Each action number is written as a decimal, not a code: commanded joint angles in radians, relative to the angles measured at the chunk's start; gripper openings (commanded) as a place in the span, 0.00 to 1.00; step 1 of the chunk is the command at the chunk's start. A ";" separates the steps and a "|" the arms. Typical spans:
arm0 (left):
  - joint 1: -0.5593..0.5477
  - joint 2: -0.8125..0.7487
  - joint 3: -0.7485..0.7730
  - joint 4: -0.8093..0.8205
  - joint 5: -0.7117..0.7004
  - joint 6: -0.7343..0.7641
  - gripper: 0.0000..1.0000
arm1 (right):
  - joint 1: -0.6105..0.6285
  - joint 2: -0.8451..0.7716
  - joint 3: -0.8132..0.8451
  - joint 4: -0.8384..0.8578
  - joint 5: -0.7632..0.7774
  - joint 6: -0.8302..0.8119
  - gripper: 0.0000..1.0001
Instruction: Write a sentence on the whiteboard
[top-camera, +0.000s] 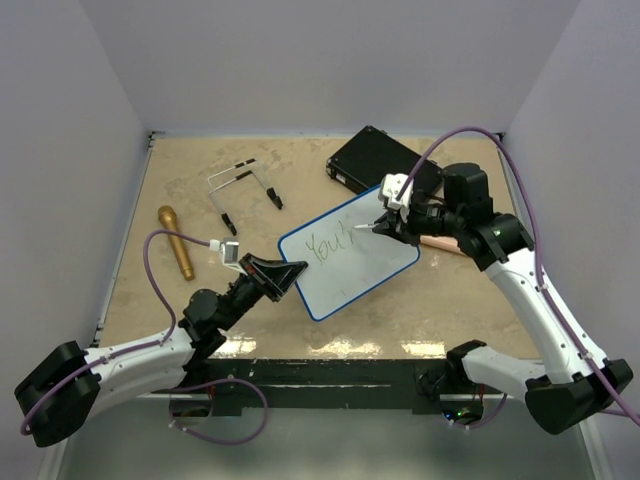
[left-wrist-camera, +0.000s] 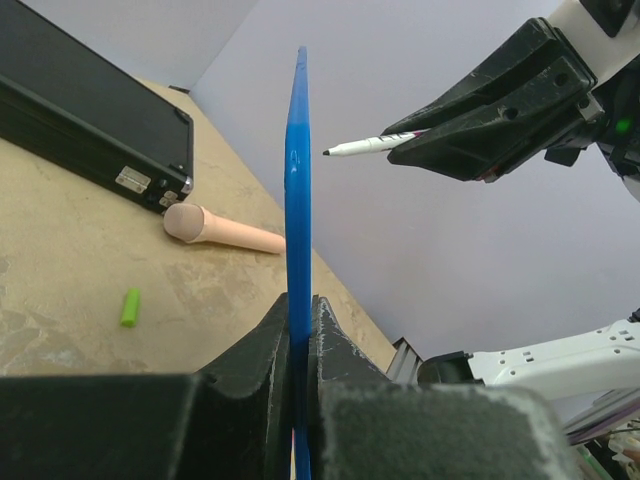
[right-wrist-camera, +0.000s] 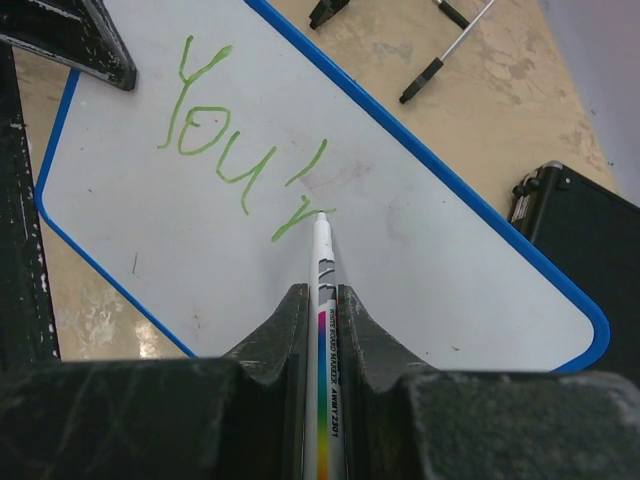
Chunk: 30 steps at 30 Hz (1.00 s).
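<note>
A mottled tan surface (top-camera: 450, 300) spreads beneath the left pincer (top-camera: 288, 273) and the right pincer (top-camera: 385, 228), paler in patches. Beyond both pincers rises a plain back wall (top-camera: 320, 60), pale lavender-grey. A left wall (top-camera: 60, 150) of the same colour stands well out from the left pincer, and a right wall (top-camera: 590, 110) stands out past the right one. The light is soft and even, with bright glare (top-camera: 340, 348) along the surface's near edge, behind the pincers. A black front rail (top-camera: 330, 375) borders that edge.
</note>
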 joint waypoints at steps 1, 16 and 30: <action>0.002 -0.028 0.008 0.197 -0.005 -0.013 0.00 | -0.002 -0.021 0.013 -0.018 -0.028 -0.036 0.00; 0.002 -0.022 0.012 0.202 -0.002 -0.014 0.00 | -0.002 0.024 -0.002 -0.020 0.032 -0.028 0.00; 0.002 -0.026 0.015 0.197 0.001 -0.010 0.00 | -0.003 0.028 -0.002 -0.014 0.117 -0.003 0.00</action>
